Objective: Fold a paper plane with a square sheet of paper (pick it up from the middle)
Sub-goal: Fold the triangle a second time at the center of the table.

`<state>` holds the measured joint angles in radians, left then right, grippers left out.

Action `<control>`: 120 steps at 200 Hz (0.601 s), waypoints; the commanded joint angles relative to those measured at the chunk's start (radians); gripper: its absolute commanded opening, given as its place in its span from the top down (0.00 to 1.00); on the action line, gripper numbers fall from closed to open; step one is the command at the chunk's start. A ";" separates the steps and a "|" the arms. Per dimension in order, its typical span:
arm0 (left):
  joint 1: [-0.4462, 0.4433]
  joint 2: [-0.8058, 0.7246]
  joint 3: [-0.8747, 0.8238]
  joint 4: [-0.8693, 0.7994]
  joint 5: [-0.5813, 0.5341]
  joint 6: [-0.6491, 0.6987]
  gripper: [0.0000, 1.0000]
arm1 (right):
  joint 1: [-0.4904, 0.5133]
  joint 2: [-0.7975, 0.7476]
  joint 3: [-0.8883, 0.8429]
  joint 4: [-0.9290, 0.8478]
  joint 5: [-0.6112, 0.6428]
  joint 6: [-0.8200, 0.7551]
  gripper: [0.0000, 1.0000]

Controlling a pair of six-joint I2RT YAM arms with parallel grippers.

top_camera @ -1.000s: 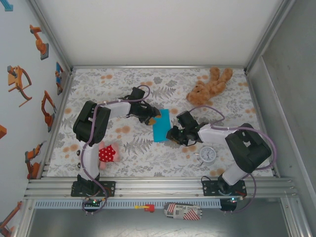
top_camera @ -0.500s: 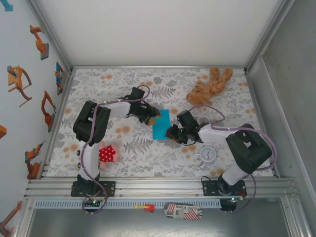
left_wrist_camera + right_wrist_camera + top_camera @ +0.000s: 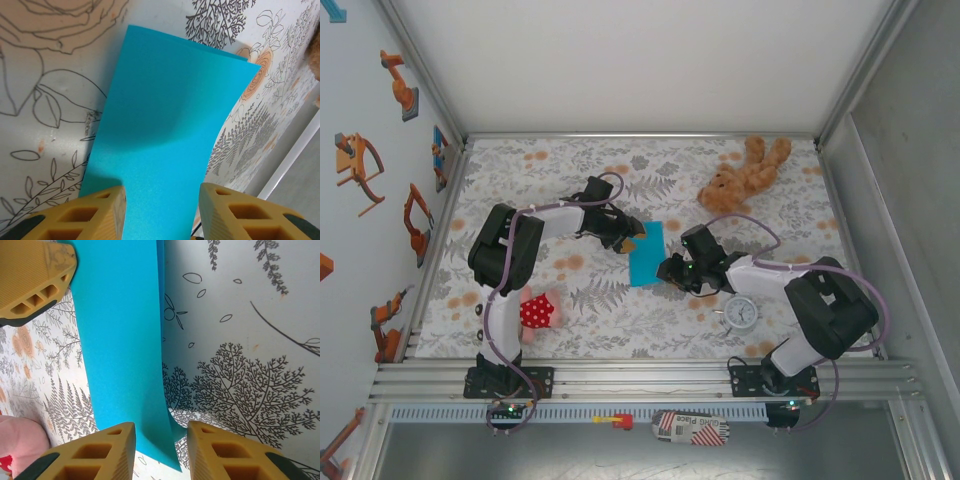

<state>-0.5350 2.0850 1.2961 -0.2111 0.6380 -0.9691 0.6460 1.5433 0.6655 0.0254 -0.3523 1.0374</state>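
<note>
The square sheet of paper [image 3: 647,253] is turquoise and lies mid-table as a tall narrow rectangle, doubled over. My left gripper [image 3: 628,240] sits at its upper left edge. In the left wrist view the paper [image 3: 170,125] runs under and between the yellow fingers [image 3: 85,215], which stand apart, so the left gripper [image 3: 162,210] is open. My right gripper [image 3: 667,272] is at the paper's lower right edge. In the right wrist view the paper [image 3: 125,340] has a curled edge rising between the spread fingers of the right gripper [image 3: 160,452], open.
A brown teddy bear [image 3: 740,175] lies at the back right. A small white clock [image 3: 740,313] stands in the bend of the right arm. A red polka-dot toy [image 3: 536,312] lies by the left arm's base. The floral table cover [image 3: 600,300] lies under everything.
The right arm has shifted a little, its gripper staying at the paper's lower right edge. The left arm and the paper have stayed put.
</note>
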 commanded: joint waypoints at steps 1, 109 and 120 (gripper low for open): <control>0.002 0.118 -0.056 -0.109 -0.126 0.017 0.56 | 0.007 -0.021 -0.018 0.036 -0.004 0.024 0.68; 0.002 0.122 -0.055 -0.108 -0.125 0.020 0.56 | 0.007 -0.014 0.004 -0.080 0.035 0.013 0.78; 0.001 0.123 -0.054 -0.108 -0.124 0.019 0.56 | 0.006 -0.010 0.011 -0.093 0.038 0.012 0.77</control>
<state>-0.5350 2.0850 1.2961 -0.2111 0.6384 -0.9691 0.6460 1.5433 0.6590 -0.0109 -0.3462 1.0550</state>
